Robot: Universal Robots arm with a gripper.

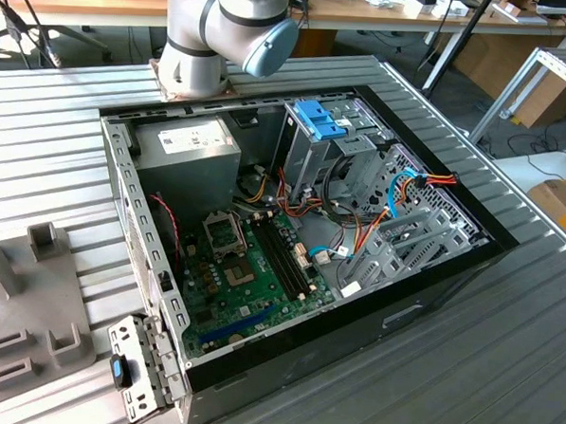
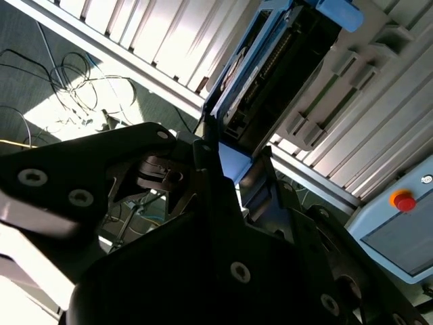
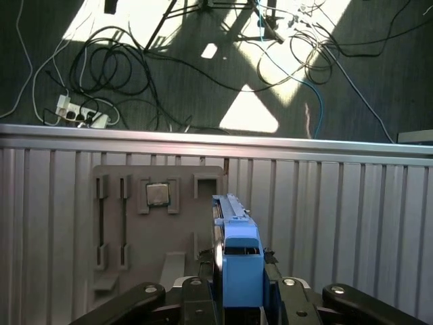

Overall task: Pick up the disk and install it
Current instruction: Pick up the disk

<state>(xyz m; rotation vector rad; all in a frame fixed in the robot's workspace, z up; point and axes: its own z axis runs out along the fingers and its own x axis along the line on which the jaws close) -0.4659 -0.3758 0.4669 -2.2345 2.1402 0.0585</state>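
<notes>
Between the black fingers of the claw (image 3: 240,301), closed on one end, the disk (image 3: 240,254) stands on edge: a flat black slab framed in glossy bright blue plastic. Beyond it lie a matte grey slotted plate (image 3: 152,237) and the ribbed metal table (image 3: 352,223). At the far side of the open computer case (image 1: 420,305) stands the arm (image 1: 217,28).

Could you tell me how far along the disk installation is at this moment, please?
Done: the gripper is closed on the disk, held on edge at the grey parts holder in the first wrist view. In hand: the disk. Left: installing it; it is not in the open computer case yet.
</notes>
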